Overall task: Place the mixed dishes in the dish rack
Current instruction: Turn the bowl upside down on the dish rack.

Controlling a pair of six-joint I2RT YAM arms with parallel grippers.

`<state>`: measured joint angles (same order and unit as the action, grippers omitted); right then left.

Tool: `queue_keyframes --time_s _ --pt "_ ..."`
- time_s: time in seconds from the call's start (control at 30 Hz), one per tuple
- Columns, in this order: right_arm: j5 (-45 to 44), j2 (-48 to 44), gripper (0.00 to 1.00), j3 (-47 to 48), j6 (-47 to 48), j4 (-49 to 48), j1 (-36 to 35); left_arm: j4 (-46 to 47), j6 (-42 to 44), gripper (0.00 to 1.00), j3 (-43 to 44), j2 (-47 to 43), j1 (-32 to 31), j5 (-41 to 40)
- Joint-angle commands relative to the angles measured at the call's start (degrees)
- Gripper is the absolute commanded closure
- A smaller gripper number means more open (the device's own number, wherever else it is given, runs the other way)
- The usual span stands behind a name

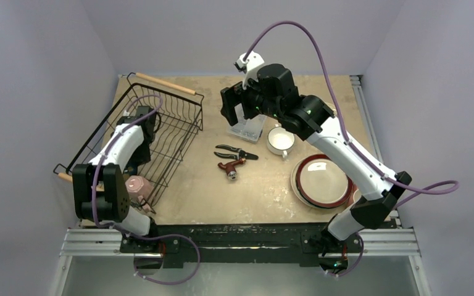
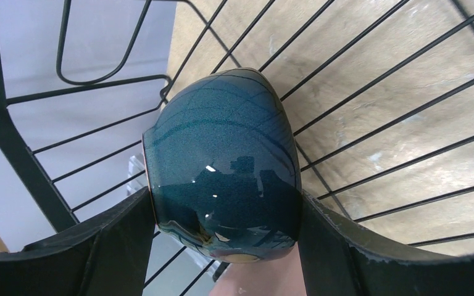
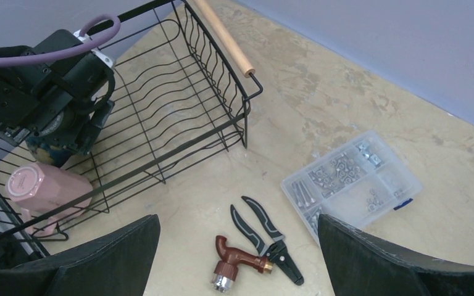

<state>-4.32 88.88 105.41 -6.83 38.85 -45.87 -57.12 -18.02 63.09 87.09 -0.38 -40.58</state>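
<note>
The left gripper [image 2: 225, 200] is clamped on a glossy teal bowl [image 2: 222, 163], with one black finger [image 2: 120, 237] pressed to each side of it. The bowl is held on edge inside the dish rack [image 1: 185, 139], its rounded outside facing the wrist camera and the rack's wires crossing behind it. From the wrist view I cannot tell whether the bowl touches the wires or hangs just above them. The rack sits on the left side of the counter [image 1: 265, 197], with a light wooden handle [image 1: 165, 83] along its far end. A pink mug [image 1: 139, 185] stands upside down in the rack's near end, close beside the left arm. The right gripper [image 3: 237, 219] hangs raised over the middle of the counter with its fingers wide apart and nothing between them. Beneath it sits a clear compartment box [image 3: 352, 185] of small metal parts. Nearer than the box lie black pliers [image 3: 265, 237] and, just beside them, a red-brown tool [image 3: 237, 265] with a silver tip. A white cup [image 1: 280, 140] stands on the counter right of the box, outside the rack. A red-black-rimmed plate [image 1: 340, 192] rests farther right and nearer, with a cream dish [image 1: 321, 177] lying on it, partly under the right arm.
</note>
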Motion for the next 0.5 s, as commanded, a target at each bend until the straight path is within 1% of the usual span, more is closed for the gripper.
queue_keyframes --time_s 0.0,0.1,0.17,0.47 --pt "1.02 -1.29 0.01 0.41 0.03 -1.18 0.45 -2.09 -3.79 1.00 0.94 0.74 0.38 -6.97" --pt "0.98 -1.55 0.01 -0.42 -0.16 -1.48 0.50 -2.50 -4.40 1.00 1.09 1.60 0.38 -6.39" --pt "0.98 -1.67 0.01 -0.71 -0.22 -1.58 0.59 -6.44 -7.13 1.00 2.53 3.11 0.38 -7.05" --pt "0.46 -2.71 0.01 -2.18 -0.03 -2.61 0.91 -14.41 -11.37 1.00 6.40 7.79 0.38 -7.31"
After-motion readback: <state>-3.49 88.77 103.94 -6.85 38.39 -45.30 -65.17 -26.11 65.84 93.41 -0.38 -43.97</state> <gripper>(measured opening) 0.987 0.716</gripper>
